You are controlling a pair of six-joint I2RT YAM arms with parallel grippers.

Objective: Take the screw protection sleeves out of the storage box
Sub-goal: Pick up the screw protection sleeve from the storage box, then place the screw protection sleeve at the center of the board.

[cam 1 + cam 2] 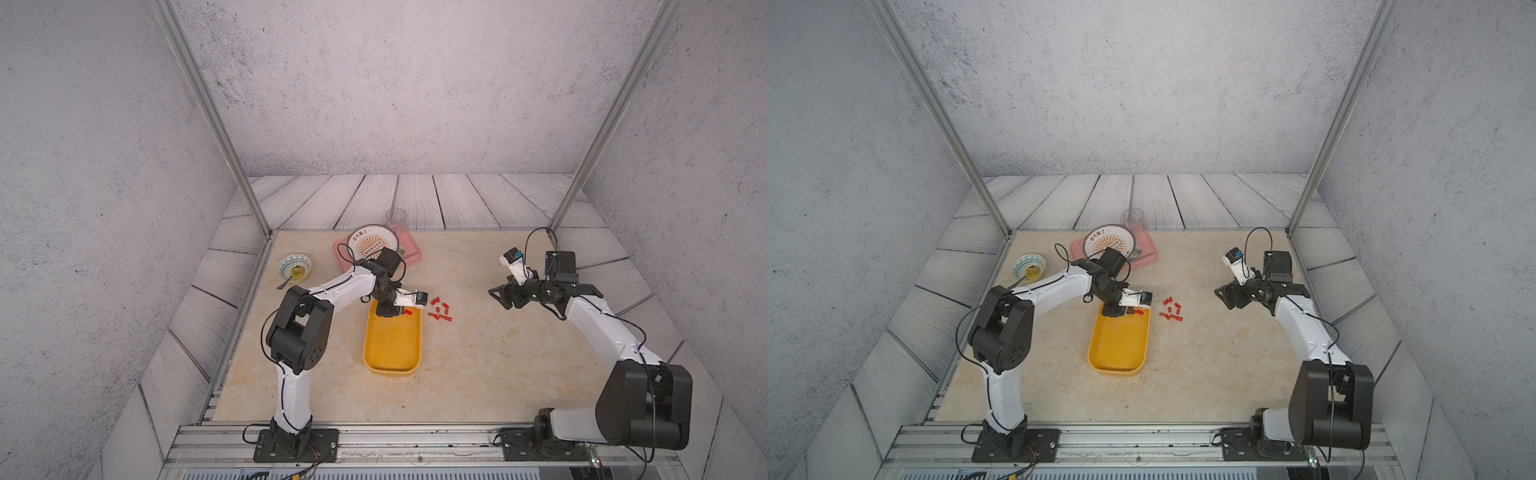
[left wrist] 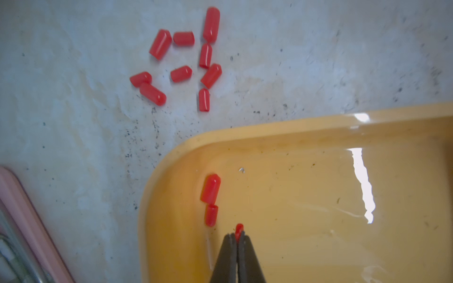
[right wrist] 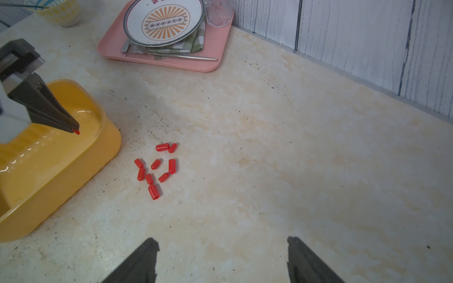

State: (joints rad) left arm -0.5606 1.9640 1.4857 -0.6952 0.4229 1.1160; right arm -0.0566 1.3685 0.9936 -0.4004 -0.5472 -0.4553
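left jaws pinch a sleeve (image 2: 239, 229) by its tip over the storage box (image 2: 269, 129), so it may slip; right jaws gape empty.

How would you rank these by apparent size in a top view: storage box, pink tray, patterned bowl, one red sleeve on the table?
1. storage box and pink tray: similar; the tray is farther and partly covered, so unranked.
2. patterned bowl
3. red sleeve

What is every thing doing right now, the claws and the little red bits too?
Left gripper: shut on one tiny red plastic sleeve.
Right gripper: open, empty.
Shallow yellow plastic storage box: two red sleeves lying inside.
Nine red sleeves: lying loose on the table, outside.
Clear glass: upright.
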